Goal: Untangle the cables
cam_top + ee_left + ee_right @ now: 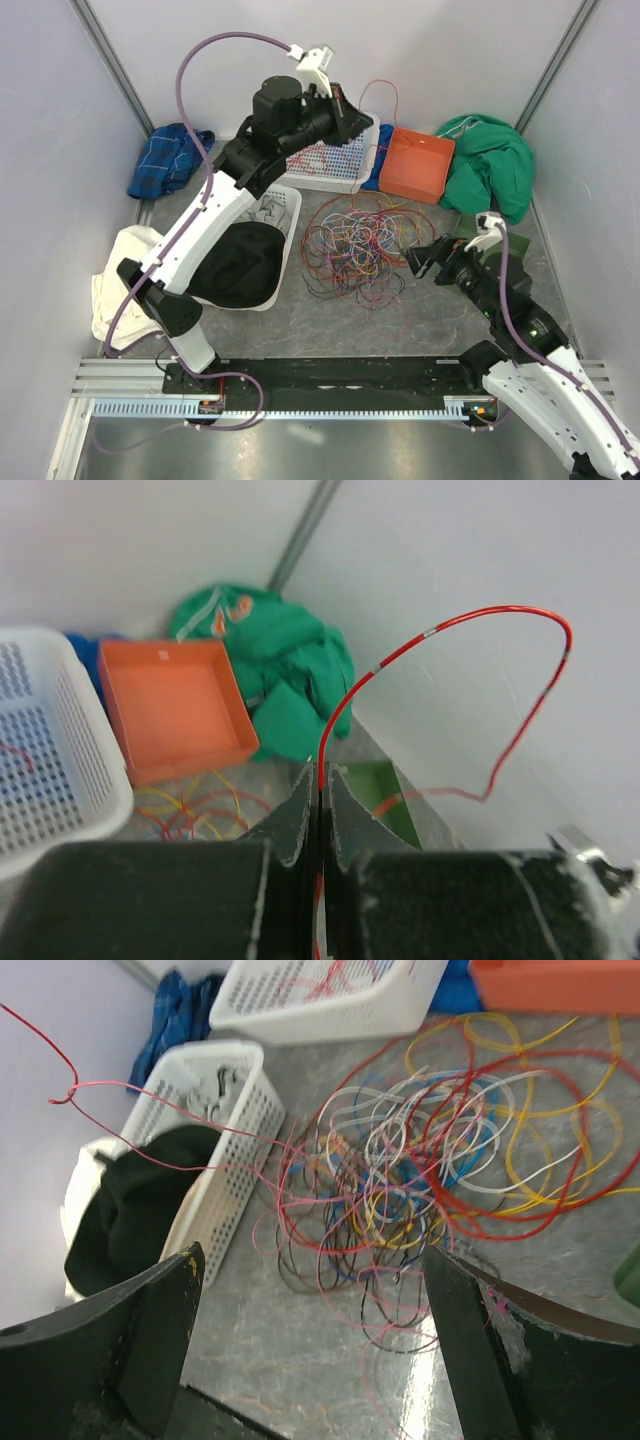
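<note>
Visibly, far basket (pixel 300 1015) holds red cables (pixel 335 972).

You were in a robotics lab cell: plain white panel walls (pixel 450 50) braced by grey metal corner posts (pixel 108 52) boxed in a grey mottled worktop (pixel 330 325), and along its near edge a black base plate (pixel 330 372) on slotted aluminium rails (pixel 120 378) carried two white-and-black robot arms (pixel 200 225) trailing purple hoses (pixel 240 36).

We lose the red cable (pixel 490 610) inside the pinch of the left hand (pixel 320 780); white basket (pixel 50 750) cropped by the frame edge.
</note>
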{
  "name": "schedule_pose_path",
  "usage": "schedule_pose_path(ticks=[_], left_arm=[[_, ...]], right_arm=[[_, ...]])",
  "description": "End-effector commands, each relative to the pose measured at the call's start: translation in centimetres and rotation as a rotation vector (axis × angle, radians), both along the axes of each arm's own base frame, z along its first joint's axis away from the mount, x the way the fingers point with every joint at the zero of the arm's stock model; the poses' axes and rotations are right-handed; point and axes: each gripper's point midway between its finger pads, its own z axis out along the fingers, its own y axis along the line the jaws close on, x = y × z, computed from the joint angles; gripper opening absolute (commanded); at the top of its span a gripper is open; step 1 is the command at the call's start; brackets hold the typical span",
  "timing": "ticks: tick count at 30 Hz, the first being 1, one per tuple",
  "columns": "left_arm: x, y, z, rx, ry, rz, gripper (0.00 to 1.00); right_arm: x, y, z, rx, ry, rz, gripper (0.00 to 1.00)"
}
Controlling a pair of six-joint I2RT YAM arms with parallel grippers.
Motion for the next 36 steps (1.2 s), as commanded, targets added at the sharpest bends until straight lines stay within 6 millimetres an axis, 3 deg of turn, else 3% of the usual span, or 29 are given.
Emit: schedule_pose_path(ticks=[1, 5, 8, 10, 11, 15, 20, 21, 23, 24, 25, 28, 34, 36], left_arm=[[-2.9, -1.3, -1.1, -0.005, 0.12, -0.128, 0.02], [-3.9, -1.5, -0.8, -0.009, 0.118, -0.152, 0.02], [-4.6, -1.5, -0.5, -0.009, 0.115, -0.166, 0.02], [-4.9, -1.4, -0.3, -0.01, 0.111, -0.168, 0.02], [-4.9, -1.3, -0.4, -0.006, 0.111, -0.168, 0.02], [-5.3, -1.1, -0.1, -0.002, 0.105, -0.17, 0.02], [-6.0, -0.7, 0.6, -0.006, 0.097, -0.177, 0.02], [-6.2, -0.6, 0.8, -0.01, 0.094, -0.179, 0.02], [-6.6, -0.8, 0.9, -0.01, 0.091, -0.186, 0.02], [-6.9, -0.7, 1.2, -0.014, 0.086, -0.191, 0.02], [-7.1, -0.7, 1.2, -0.013, 0.087, -0.196, 0.02], [-7.7, -0.8, 1.1, -0.008, 0.091, -0.209, 0.02], [-8.1, -0.3, 0.2, 0.01, 0.101, -0.203, 0.02], [-8.0, -0.2, 0.0, 0.016, 0.101, -0.199, 0.02]], right_arm=[[0.2, 2.9, 1.4, 0.08, -0.097, 0.137, 0.98], [1.7, 3.6, -0.9, 0.056, -0.087, 0.13, 0.98], [2.4, 4.7, -1.1, 0.091, -0.111, 0.159, 0.98], [2.5, 5.7, -0.2, 0.136, -0.164, 0.2, 0.98], [2.6, 6.1, -1.1, 0.136, -0.155, 0.221, 0.98], [2.3, 7.6, -1.4, 0.127, -0.188, 0.289, 0.98], [2.8, 9.3, -4.2, 0.032, -0.166, 0.292, 0.98], [3.0, 9.7, -4.0, 0.033, -0.186, 0.287, 0.98], [3.2, 11.1, -5.7, -0.03, -0.187, 0.311, 0.98], [4.3, 10.9, -5.3, -0.039, -0.221, 0.25, 0.98], [5.3, 11.1, -6.8, -0.08, -0.2, 0.226, 0.98], [8.2, 10.2, -7.4, -0.109, -0.207, 0.078, 0.98], [10.3, 9.7, -4.4, -0.014, -0.311, -0.05, 0.95], [10.2, 9.8, -3.2, 0.015, -0.347, -0.05, 0.81]])
